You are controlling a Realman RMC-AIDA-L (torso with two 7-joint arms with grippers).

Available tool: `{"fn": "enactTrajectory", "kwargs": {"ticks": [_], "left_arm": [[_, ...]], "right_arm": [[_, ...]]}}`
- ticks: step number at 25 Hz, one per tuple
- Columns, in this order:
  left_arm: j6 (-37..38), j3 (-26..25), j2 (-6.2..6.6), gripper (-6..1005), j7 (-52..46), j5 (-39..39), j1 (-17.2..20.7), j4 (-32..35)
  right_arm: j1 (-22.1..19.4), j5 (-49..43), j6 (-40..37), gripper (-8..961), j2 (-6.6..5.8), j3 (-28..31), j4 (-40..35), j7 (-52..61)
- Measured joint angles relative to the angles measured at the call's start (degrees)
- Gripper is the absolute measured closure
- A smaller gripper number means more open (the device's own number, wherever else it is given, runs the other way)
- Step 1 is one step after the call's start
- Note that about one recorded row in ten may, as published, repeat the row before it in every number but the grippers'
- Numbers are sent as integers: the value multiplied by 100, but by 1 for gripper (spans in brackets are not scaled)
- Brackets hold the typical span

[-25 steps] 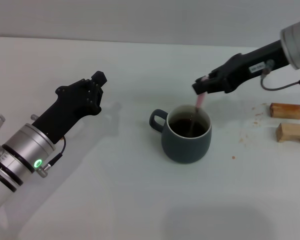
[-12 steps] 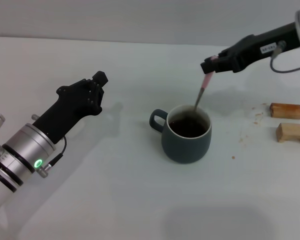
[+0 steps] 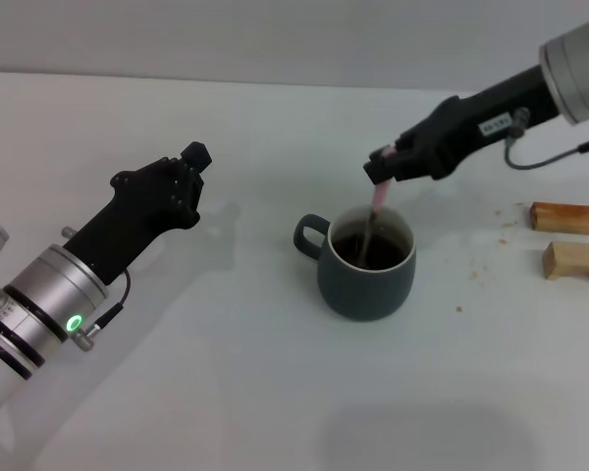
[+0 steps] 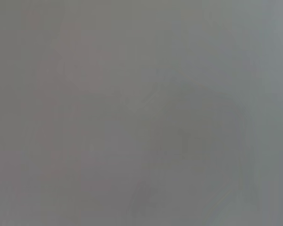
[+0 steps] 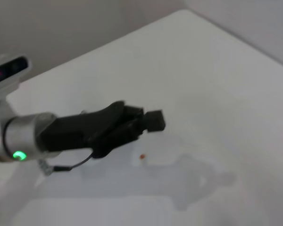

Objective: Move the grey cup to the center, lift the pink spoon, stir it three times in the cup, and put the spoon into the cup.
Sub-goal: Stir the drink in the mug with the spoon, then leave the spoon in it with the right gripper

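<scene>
While the right gripper [image 3: 381, 169] pinches the top of the pink spoon [image 3: 374, 209], its jaws closed on the handle end, the spoon hangs steeply down with its lower part inside the grey cup [image 3: 365, 262]. Holding the spoon by its far end keeps the gripper above the rim and clear of the dark liquid; the metal bowl is under the surface and cannot be seen. The handle enters near the far side of the rim, which suits a circular stirring path along the inner wall.

The cup stands upright on the white desk [image 3: 236, 392], roughly at the middle of the work area, its loop handle turned to the left. That position judges the first step as complete and the stirring step as in hand; how many turns are done cannot be told.

The left gripper [image 3: 188, 165] hovers idle over the desk, well left of the cup; it is closed. Two wooden blocks [image 3: 567, 238] lie at the right, apart from the cup.

Risk: a wide sweep may press the rim and shift the cup.
</scene>
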Motion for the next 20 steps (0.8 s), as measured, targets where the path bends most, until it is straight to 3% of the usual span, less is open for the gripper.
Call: {"fn": "enactTrajectory", "kwargs": {"ticks": [10,13,20], "left_arm": [[-4,14,-3,964,-4,0,-48,7],[-17,14,-8,964,-4,0,-80,5],[-19,15,-9,963,-4,0,-93,-18]], "right_arm": [[-318,-3,-462,851,-240,113,-233,58],[-312,-14,-330,851,-236,137,-219,61],[-135,-16,18,851,-99,76,-170,37]]}}
